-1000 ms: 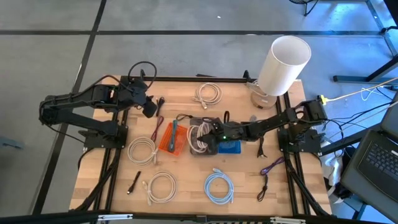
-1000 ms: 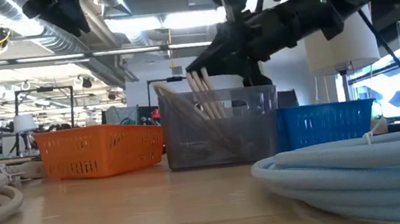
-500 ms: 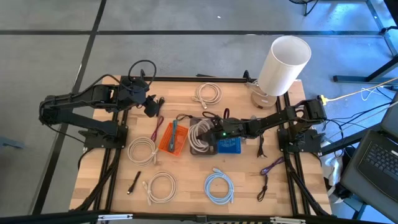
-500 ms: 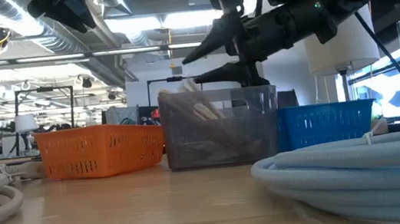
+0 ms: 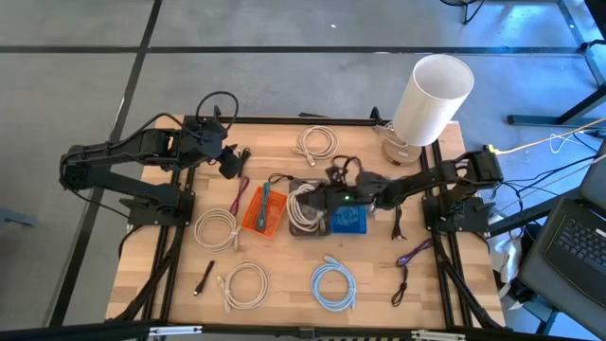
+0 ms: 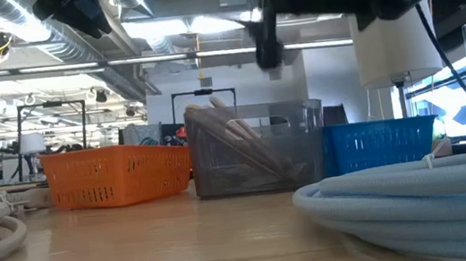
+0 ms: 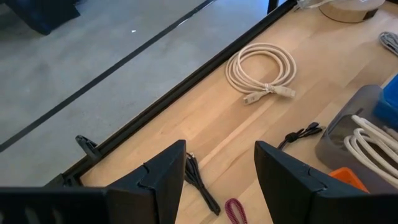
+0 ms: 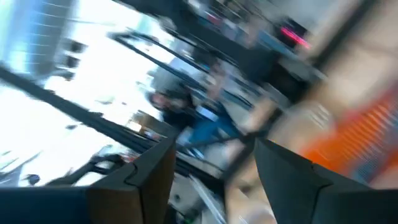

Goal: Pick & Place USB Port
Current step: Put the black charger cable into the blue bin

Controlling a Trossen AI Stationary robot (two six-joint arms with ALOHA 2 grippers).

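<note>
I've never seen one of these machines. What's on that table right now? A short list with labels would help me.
Middle of table: orange basket, grey bin holding a white cable, blue basket, side by side
Loose on table: coiled cables, white and light blue
Back right corner: white lamp
Right claw: open, empty, above the grey bin
Left claw: open, empty, waiting near the back left of the table

no readable text, labels, brands, numbers or signs in any view
</note>
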